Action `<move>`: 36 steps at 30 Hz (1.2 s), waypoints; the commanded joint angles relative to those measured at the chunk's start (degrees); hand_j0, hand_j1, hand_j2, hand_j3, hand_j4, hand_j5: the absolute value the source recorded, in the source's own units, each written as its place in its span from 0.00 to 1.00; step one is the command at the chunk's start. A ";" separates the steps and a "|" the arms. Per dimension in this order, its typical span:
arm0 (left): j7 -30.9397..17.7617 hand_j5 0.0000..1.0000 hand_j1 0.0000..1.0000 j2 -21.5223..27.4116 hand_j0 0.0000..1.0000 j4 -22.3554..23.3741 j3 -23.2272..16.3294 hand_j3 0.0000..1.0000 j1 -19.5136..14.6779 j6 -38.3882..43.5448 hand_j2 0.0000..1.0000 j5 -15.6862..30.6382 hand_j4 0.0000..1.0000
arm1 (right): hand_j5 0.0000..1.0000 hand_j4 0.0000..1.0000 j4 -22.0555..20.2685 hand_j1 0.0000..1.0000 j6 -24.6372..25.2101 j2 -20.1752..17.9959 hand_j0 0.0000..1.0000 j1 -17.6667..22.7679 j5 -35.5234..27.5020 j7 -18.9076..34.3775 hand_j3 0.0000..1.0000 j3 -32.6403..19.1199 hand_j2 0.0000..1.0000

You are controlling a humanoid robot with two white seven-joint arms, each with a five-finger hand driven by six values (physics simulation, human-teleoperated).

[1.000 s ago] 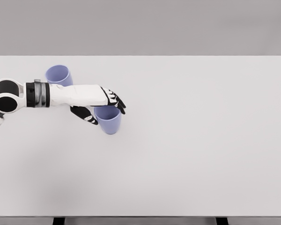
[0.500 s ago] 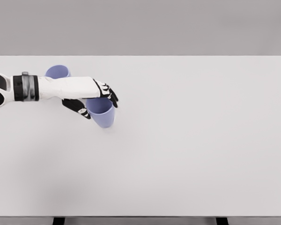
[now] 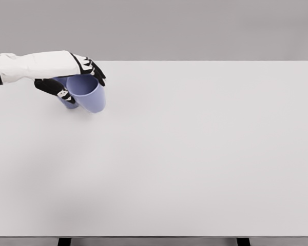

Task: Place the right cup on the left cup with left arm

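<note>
Lavender cup (image 3: 90, 96) sits tilted in my left hand (image 3: 74, 74), fingers (image 3: 95, 69) curled around its rim, in front of the second cup (image 3: 64, 88) on the white table (image 3: 205, 154).

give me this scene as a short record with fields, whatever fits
surface: white table
held object: lavender plastic cup, tilted, in the grip of the left hand
other object: second lavender cup, mostly hidden behind the hand and the held cup
relation: held cup overlaps the second cup in view; contact cannot be told
right arm: not in view
task state: stacking not yet done
</note>
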 commanded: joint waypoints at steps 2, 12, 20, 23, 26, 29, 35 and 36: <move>0.04 0.59 0.59 1.08 0.59 0.20 0.27 0.59 -0.79 0.14 0.59 1.26 0.59 | 1.00 1.00 0.01 1.00 0.01 0.00 1.00 0.00 0.04 0.02 1.00 0.00 1.00; -0.58 0.60 0.60 3.55 0.60 2.40 -0.08 0.60 -5.19 0.14 0.60 2.32 0.60 | 1.00 1.00 0.01 1.00 -0.08 0.00 1.00 0.09 -0.05 0.02 1.00 0.00 1.00; -0.66 0.60 0.60 3.28 0.60 9.34 -0.79 0.60 -8.00 0.14 0.60 1.97 0.60 | 1.00 1.00 0.01 1.00 0.01 0.00 1.00 0.09 0.04 0.02 1.00 0.00 1.00; -1.81 0.60 0.60 2.84 0.60 11.54 -0.88 0.60 -8.09 0.14 0.60 1.70 0.60 | 1.00 1.00 0.01 1.00 0.01 0.00 1.00 0.09 -0.05 0.02 1.00 0.00 1.00; -2.07 0.61 0.61 1.61 0.61 12.86 -0.88 0.61 -8.17 0.14 0.61 1.53 0.61 | 1.00 1.00 0.01 1.00 0.01 0.00 1.00 0.09 -0.05 0.02 1.00 0.00 1.00; -2.07 0.61 0.61 0.47 0.61 14.44 -0.88 0.61 -8.17 0.14 0.61 1.09 0.61 | 1.00 1.00 0.01 1.00 0.01 0.00 1.00 0.09 -0.05 0.02 1.00 0.00 1.00; -2.07 0.61 0.61 0.47 0.61 14.79 -0.88 0.61 -8.17 0.14 0.61 1.09 0.61 | 1.00 1.00 0.01 1.00 0.01 0.00 1.00 0.09 -0.05 0.02 1.00 0.00 1.00; -2.07 0.61 0.61 0.47 0.61 14.79 -0.88 0.61 -8.17 0.14 0.61 1.09 0.61 | 1.00 1.00 0.01 1.00 -0.08 0.00 1.00 0.00 -0.05 0.02 1.00 0.00 1.00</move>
